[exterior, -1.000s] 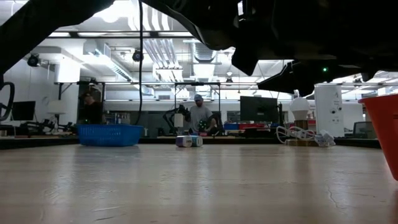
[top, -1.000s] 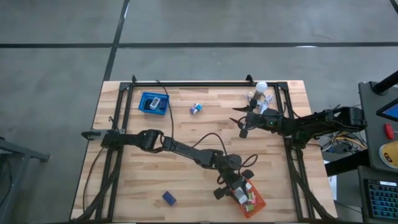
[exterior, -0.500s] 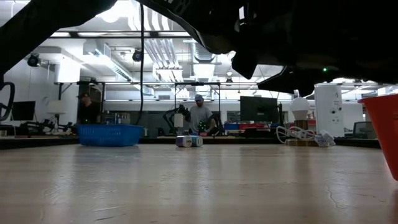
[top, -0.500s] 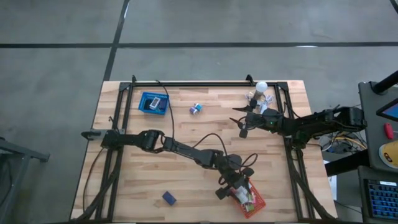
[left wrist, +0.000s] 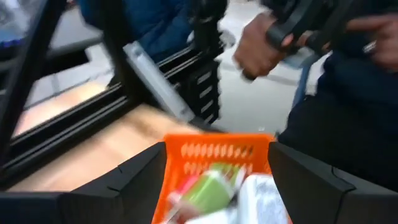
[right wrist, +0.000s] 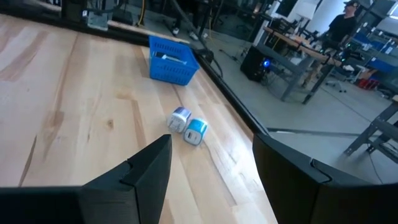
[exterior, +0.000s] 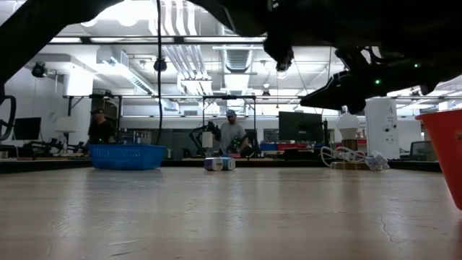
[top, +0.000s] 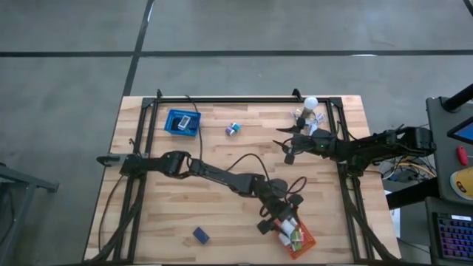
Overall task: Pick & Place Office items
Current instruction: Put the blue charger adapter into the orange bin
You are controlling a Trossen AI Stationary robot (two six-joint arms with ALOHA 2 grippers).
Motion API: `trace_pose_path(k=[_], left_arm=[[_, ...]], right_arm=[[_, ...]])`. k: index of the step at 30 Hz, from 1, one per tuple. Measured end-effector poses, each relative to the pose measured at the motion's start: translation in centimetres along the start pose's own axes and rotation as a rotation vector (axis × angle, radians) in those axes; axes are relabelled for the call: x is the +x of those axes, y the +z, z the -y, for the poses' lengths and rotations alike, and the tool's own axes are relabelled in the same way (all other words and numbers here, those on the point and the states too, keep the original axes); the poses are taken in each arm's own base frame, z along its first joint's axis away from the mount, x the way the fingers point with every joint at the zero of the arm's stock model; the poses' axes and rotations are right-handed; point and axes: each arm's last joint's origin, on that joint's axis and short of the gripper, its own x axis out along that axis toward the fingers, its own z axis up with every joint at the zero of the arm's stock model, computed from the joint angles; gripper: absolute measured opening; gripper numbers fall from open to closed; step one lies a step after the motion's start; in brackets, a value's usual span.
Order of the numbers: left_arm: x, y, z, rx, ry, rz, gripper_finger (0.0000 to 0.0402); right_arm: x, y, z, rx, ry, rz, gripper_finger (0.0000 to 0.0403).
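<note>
From above, the left gripper hangs with its fingers spread over the orange basket at the near right of the table, where a green and a white item lie. The right gripper waits far right, fingers apart, holding nothing. The left wrist view shows the green roll lying slanted in the basket, beside a white box.

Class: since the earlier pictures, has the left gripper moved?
Yes. In the high view the left gripper has drawn slightly away from the orange basket, toward the table's middle.
</note>
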Motion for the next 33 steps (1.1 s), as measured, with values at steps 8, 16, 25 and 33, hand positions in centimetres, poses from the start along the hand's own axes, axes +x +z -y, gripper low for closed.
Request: trace_pose_path(k=[8,16,25,33], left_arm=[[-4.2,3.3,-0.2,-0.009,0.08,-0.243,0.0281],[-9.5,4.0,1.9,-0.021,0.238,-0.425,0.0281],[-19.6,1.8,8.4,-0.06,0.566,-0.251,0.0281],[-27.1,-2.3,16.4,-0.138,0.833,-0.188,0.0281]], right_arm=[[0.0,-0.2,-0.1,0.004,0.009,-0.022,0.0219],[0.0,-0.3,-0.2,0.022,0.047,-0.022,0.0219],[1.0,1.4,-0.2,0.071,0.131,-0.014,0.0219],[2.8,4.8,0.5,0.132,0.151,-0.063,0.0245]])
